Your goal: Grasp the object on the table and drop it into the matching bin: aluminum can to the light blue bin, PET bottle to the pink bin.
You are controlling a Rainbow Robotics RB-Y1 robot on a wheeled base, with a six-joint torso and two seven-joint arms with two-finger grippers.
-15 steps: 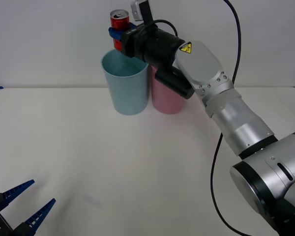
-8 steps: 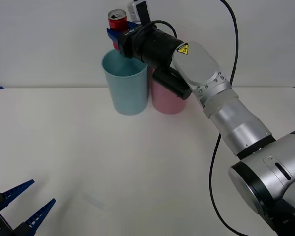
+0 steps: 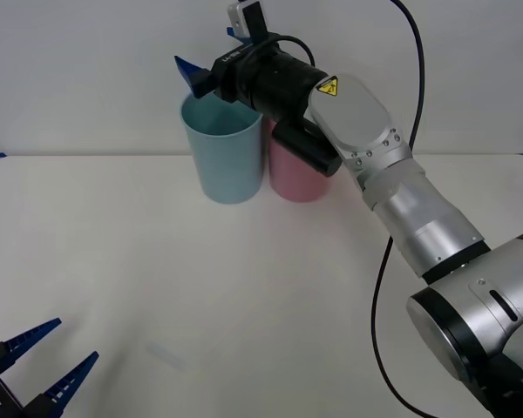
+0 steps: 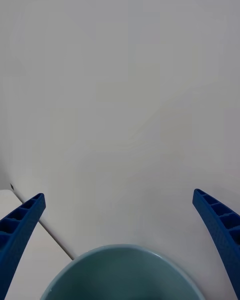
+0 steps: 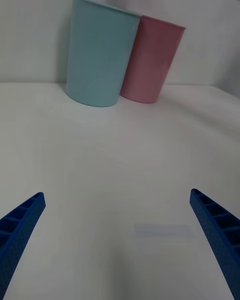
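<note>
My right gripper hovers open just above the mouth of the light blue bin, with nothing between its blue fingers. In the right wrist view the gripper spreads wide over the bin's rim. The pink bin stands touching the light blue one on its right, partly behind my right arm. The aluminum can is out of view. My left gripper rests open low at the near left corner of the table. Its wrist view faces the light blue bin and the pink bin.
The white tabletop stretches bare from the bins to the front edge. A plain white wall stands close behind the bins. My right arm reaches diagonally across the right half of the table, with a black cable hanging beside it.
The red can held in my right gripper above the light blue bin is gone from view. The gripper's fingers have spread apart. The left arm has not moved.
</note>
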